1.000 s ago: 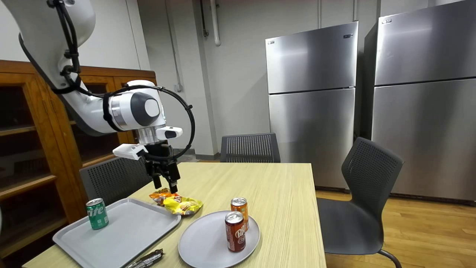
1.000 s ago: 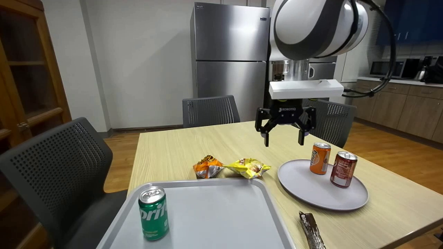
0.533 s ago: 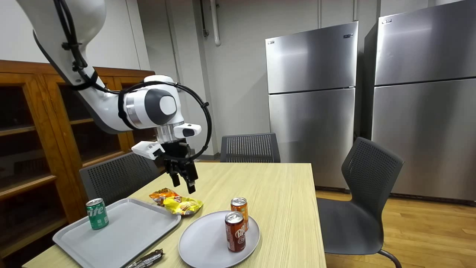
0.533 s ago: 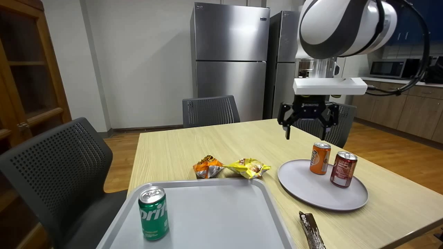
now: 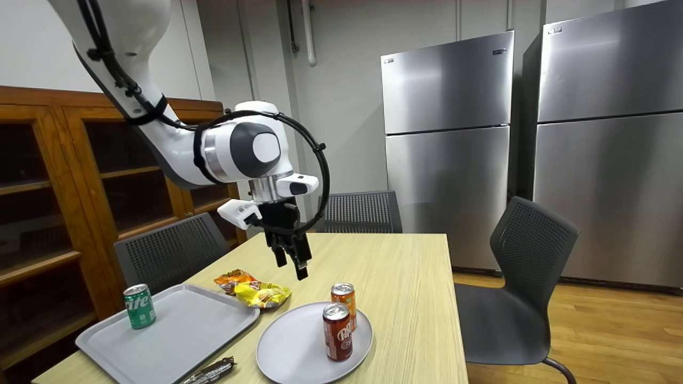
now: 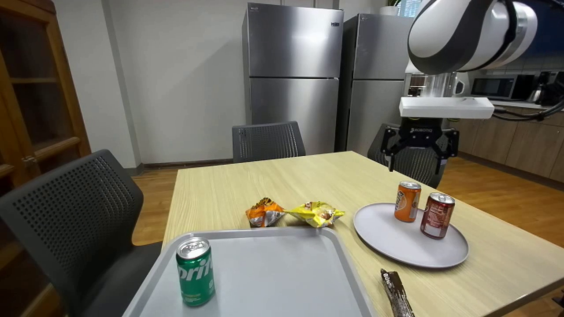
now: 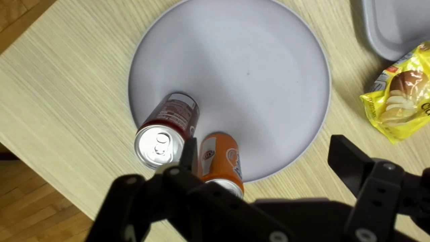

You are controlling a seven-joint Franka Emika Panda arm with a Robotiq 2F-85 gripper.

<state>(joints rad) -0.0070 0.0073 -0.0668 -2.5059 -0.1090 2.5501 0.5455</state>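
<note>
You are in what looks like a break room or shared kitchen: two tall steel fridges [image 5: 448, 186] stand side by side, a microwave [image 6: 493, 87] sits on a counter [image 6: 515, 104] over wood-fronted cabinets [image 6: 524, 145], and matching dark chairs [image 5: 509, 309] with perforated backs stand around your plain table [image 5: 400, 272].

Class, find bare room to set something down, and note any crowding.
Free: the tray beside the green can; table between yellow bag and far chair; plate away from orange can and red can. Crowded: around those cans; where yellow bag nears tray.
</note>
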